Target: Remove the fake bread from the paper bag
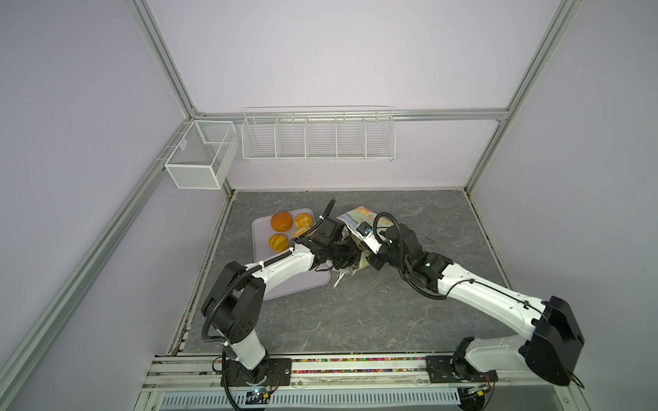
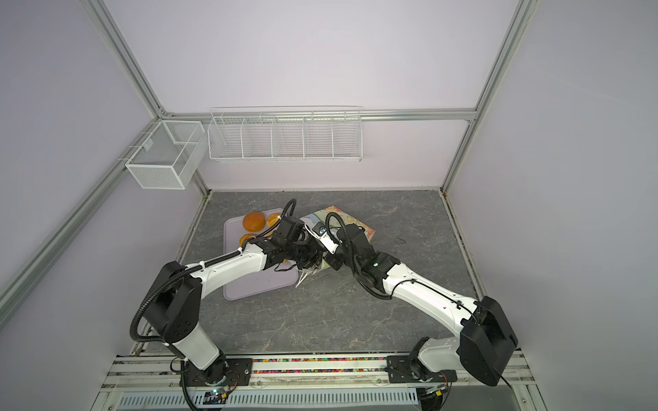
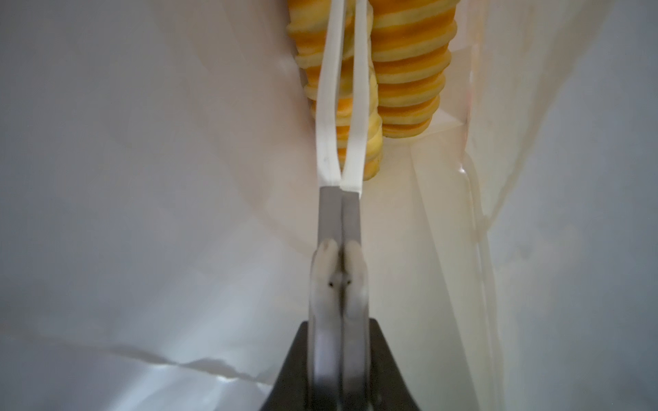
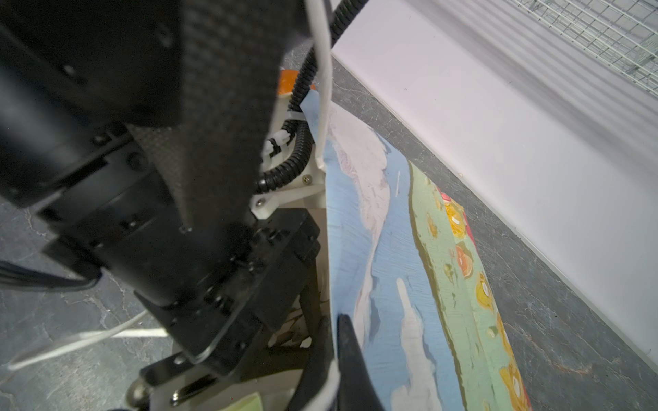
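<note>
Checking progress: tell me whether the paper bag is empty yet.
No, the left wrist view shows two ridged rolls lying inside the paper bag.

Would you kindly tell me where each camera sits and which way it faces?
Both top views: high over the robot's bases, looking down and toward the back wall at the table, tray and paper bag; the left arm and right arm show from base to wrist.
Left wrist: on the left arm, inside the paper bag, looking along the shut left gripper at two ridged fake bread rolls.
Right wrist: on the right arm, looking along the bag's printed outside; the right gripper pinches its rim.
Shared: the bag shows in every view.
</note>
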`<state>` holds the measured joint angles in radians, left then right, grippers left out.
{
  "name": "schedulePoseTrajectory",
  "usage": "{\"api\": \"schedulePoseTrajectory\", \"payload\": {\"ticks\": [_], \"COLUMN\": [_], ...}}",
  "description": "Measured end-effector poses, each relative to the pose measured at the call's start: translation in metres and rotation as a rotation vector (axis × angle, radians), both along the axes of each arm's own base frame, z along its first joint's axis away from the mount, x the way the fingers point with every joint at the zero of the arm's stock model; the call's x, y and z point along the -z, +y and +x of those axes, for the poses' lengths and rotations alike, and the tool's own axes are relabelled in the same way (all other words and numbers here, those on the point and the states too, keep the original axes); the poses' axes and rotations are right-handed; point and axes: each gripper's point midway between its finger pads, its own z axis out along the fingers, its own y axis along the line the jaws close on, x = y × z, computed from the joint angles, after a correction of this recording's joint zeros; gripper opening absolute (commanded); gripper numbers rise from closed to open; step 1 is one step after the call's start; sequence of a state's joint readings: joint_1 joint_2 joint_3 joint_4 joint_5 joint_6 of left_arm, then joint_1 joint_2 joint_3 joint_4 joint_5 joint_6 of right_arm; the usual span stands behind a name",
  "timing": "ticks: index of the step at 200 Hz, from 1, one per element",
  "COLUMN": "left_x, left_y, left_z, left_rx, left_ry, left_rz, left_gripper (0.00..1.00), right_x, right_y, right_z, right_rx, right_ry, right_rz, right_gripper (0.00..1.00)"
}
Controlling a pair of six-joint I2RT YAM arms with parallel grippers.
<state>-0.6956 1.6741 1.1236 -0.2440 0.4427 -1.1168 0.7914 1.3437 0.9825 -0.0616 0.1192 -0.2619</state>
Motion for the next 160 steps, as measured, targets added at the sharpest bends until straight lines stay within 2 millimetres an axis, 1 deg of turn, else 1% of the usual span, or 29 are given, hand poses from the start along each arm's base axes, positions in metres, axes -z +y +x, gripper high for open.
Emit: {"api": "schedulePoseTrajectory", "payload": {"ticks": [25, 88, 107, 140, 152, 160], "left_x": [-0.005, -0.032, -0.033, -0.030, -0.029, -0.029], "left_y": [0.011, 0.040, 0.045, 0.048, 0.049, 0.049], "left_z": [-0.007, -0.031, -0.035, -0.038, -0.039, -0.039], "left_rx": [-0.012, -0.040, -0.047, -0.047, -0.046, -0.045], "left_ry": [-0.006, -0.065, -0.072, -0.061, -0.058, -0.055], "left_rz": [0.018, 0.022, 0.026, 0.036, 0.038, 0.039], "left_gripper": [0.00, 0.00, 0.00, 0.00, 0.12, 0.17], "right_x": [-0.001, -0.005, -0.005, -0.005, -0.005, -0.005], "right_y": [0.000, -0.003, -0.003, -0.003, -0.003, -0.003], "right_z": [0.000, 0.006, 0.006, 0.007, 0.007, 0.007], "right_rx": [0.000, 0.023, 0.025, 0.026, 0.026, 0.025], "right_ry": [-0.007, -0.029, -0.031, -0.030, -0.031, -0.031], "right_rz": [0.007, 0.017, 0.019, 0.019, 0.019, 0.019], "right_gripper": [0.07, 0.07, 0.07, 0.07, 0.06, 0.07]}}
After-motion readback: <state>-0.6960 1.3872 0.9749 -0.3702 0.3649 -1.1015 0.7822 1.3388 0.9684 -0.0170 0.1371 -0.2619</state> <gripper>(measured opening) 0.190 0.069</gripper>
